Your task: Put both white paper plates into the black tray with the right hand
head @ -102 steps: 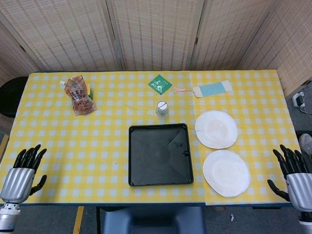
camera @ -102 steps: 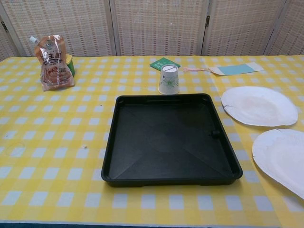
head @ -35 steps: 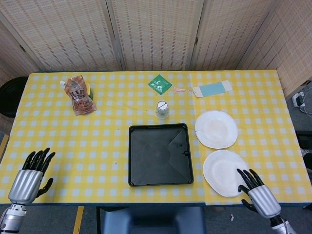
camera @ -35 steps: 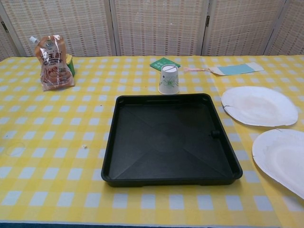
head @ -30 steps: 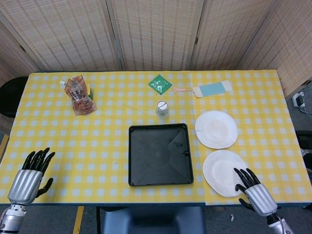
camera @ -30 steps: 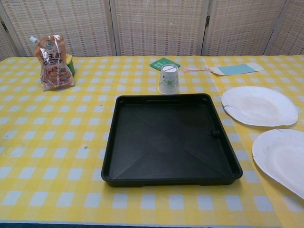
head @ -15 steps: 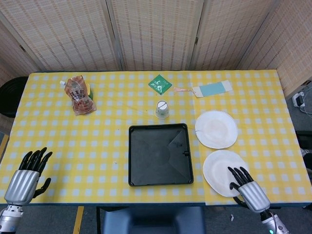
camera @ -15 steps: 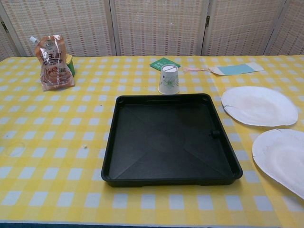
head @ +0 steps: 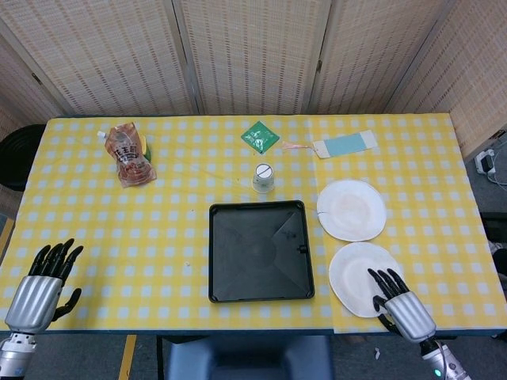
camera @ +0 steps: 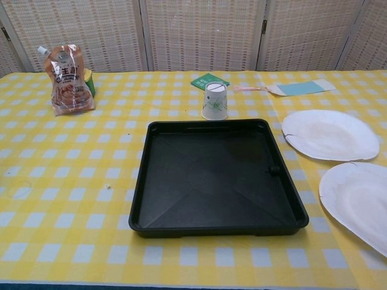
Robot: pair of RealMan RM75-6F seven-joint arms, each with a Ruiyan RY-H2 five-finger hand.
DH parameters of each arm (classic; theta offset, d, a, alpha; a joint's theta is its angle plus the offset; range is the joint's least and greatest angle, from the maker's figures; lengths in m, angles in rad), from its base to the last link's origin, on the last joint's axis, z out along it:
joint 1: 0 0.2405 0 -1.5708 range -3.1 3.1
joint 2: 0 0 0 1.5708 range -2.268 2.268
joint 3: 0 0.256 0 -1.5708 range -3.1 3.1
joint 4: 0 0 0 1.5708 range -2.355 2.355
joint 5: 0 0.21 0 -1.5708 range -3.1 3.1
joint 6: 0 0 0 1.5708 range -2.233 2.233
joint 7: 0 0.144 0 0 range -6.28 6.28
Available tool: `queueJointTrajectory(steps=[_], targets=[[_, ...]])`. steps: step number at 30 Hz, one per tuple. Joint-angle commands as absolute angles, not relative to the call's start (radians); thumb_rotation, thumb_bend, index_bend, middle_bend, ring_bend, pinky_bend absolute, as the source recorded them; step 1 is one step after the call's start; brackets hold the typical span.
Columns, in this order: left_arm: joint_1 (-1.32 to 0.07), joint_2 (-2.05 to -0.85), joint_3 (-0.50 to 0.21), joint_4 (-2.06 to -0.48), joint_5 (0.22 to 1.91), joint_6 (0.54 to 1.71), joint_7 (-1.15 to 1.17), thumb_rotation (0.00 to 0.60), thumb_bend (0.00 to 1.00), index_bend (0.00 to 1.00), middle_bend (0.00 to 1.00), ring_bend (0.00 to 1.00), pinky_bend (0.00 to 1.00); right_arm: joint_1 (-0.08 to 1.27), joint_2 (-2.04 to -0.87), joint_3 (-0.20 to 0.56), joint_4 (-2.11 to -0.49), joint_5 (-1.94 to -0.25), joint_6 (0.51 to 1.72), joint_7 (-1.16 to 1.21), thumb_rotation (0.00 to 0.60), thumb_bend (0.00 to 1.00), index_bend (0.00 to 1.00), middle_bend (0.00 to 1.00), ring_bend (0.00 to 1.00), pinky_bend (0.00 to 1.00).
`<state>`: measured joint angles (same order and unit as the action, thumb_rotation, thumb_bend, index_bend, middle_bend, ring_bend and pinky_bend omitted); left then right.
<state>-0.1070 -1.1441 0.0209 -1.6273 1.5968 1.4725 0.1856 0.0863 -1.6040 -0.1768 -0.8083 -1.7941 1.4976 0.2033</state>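
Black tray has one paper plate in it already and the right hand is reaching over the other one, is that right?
Not quite. The black tray is empty in the head view; both plates lie on the table to its right. The right hand reaches over the near plate; the far plate sits behind it.

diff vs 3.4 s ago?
The right hand came in from the table's right edge onto the near plate, fingers over its rim, nudging it slightly left. Left hand barely shifted. Far plate, black tray and cup unchanged.
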Motion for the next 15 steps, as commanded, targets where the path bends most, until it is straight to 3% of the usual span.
queueJointTrajectory(steps=[1, 7, 15], targets=[[-0.107, -1.144, 0.019, -1.627, 1.595, 1.473, 0.186, 0.600, 0.42, 0.00, 0.00, 0.00, 0.00, 0.084, -1.598, -0.170, -0.810, -1.800, 1.541, 0.211, 0.600, 0.46, 0.62, 0.03, 0.00, 0.00], [-0.107, -1.145, 0.022, -1.627, 1.600, 1.473, 0.185, 0.600, 0.42, 0.00, 0.00, 0.00, 0.00, 0.070, -1.563, -0.131, -0.844, -1.799, 1.678, 0.247, 0.600, 0.46, 0.69, 0.08, 0.01, 0.00], [-0.105, -1.143, 0.021, -1.629, 1.600, 1.476, 0.182, 0.600, 0.42, 0.00, 0.00, 0.00, 0.00, 0.063, -1.491, -0.058, -0.931, -1.795, 1.846, 0.221, 0.600, 0.46, 0.70, 0.09, 0.02, 0.00]])
